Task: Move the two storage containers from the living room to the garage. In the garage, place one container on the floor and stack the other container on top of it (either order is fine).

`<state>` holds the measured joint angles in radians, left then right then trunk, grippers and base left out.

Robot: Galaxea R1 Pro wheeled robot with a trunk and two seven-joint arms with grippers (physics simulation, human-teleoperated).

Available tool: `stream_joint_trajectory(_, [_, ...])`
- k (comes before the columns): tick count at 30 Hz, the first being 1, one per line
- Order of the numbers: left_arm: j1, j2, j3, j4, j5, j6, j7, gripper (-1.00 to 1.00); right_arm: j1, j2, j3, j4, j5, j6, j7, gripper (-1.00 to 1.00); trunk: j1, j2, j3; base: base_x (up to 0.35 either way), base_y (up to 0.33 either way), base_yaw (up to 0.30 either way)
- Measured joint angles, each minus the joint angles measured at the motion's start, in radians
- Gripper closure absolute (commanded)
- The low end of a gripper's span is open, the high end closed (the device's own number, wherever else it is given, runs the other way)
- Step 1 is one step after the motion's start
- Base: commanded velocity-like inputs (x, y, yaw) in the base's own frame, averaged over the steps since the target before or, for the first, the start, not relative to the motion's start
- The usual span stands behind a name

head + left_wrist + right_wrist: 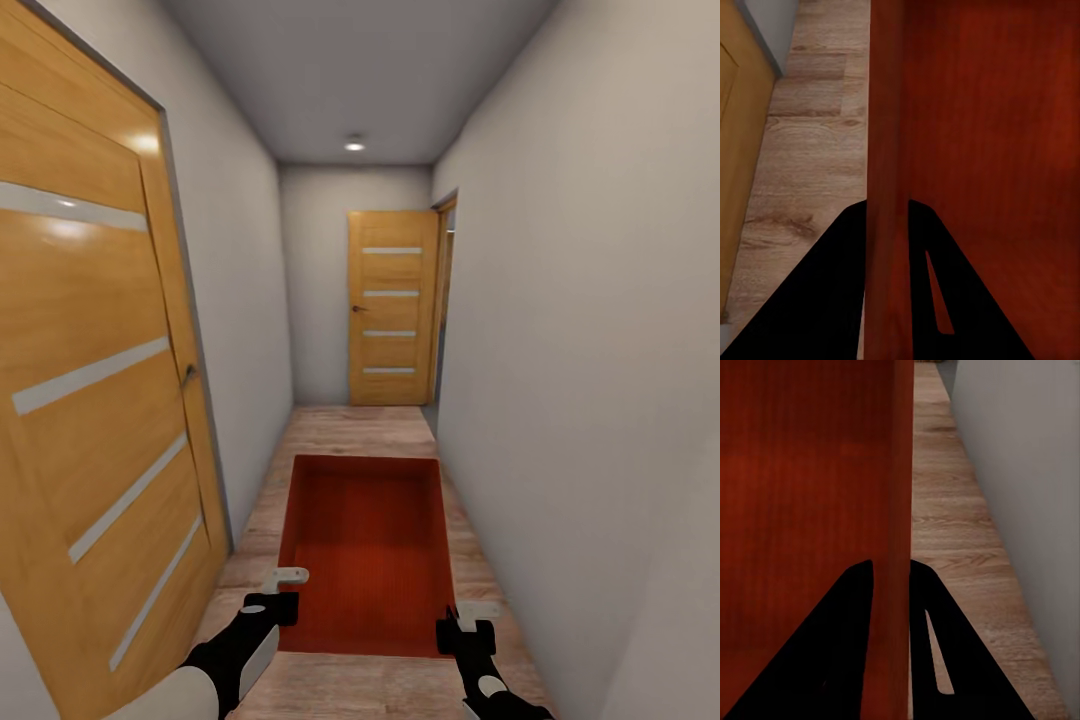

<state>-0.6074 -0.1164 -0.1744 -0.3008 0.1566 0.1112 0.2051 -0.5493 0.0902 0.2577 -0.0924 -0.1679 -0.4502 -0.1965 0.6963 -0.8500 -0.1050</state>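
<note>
- A round ceiling lamp (355,145) lights the corridor evenly and softly.
- Pale glare patches sit on the near wooden door (95,400).
- The head view stretches at its edges.
- Both wrist views are soft; the fingers (825,300) render as flat black, without detail.

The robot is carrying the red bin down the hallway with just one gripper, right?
No, with both. The left gripper pinches one wall of the storage container and the right gripper pinches the opposite wall; the head view shows both.
</note>
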Motion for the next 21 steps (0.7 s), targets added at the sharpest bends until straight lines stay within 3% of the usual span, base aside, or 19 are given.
stream_joint_trajectory(21, [0.0,0.0,0.0,0.0,0.0,0.001,0.0,1.0,0.0,0.0,-0.002,0.0,0.002,0.001,0.0,1.0,0.0,0.0,0.0,0.322,0.0,0.0])
